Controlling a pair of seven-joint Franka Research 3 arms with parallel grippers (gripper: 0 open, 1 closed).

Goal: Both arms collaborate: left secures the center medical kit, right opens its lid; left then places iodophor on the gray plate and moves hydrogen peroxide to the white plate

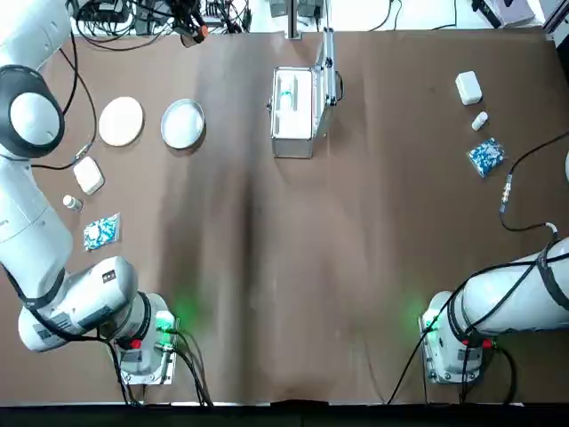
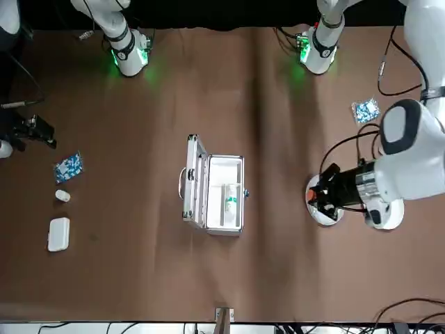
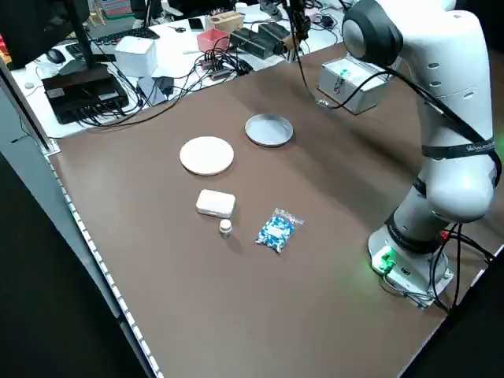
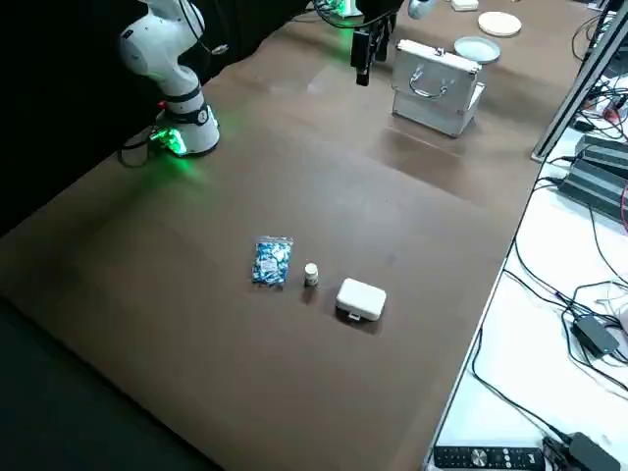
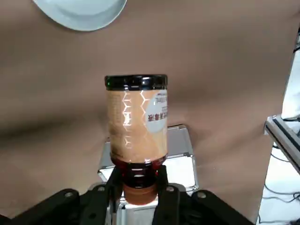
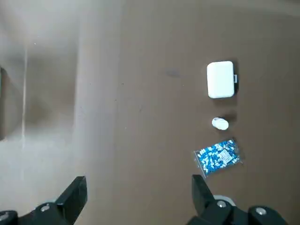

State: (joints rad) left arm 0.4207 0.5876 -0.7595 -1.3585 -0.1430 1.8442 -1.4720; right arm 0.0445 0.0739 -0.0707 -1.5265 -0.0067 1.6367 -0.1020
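Note:
My left gripper (image 5: 138, 180) is shut on the narrow orange-red end of the iodophor (image 5: 137, 124), an orange-brown bottle. It hangs raised beside the gray plate (image 1: 183, 124), whose rim shows in the left wrist view (image 5: 79, 11). The flat white plate (image 1: 121, 120) lies just left of the gray one. The medical kit (image 1: 298, 111) stands at the table's far centre with its lid (image 1: 327, 78) upright. The hydrogen peroxide (image 1: 286, 93), white with a teal label, lies inside it. My right gripper (image 6: 138, 197) hangs open and holds nothing, high over the table's right side.
A white box (image 1: 88, 174), a small bottle (image 1: 71, 203) and a blue packet (image 1: 100, 231) lie on the left. A like set, a white box (image 1: 468, 87), a small bottle (image 1: 480, 120) and a blue packet (image 1: 485, 157), lies on the right. Cables run along the far edge.

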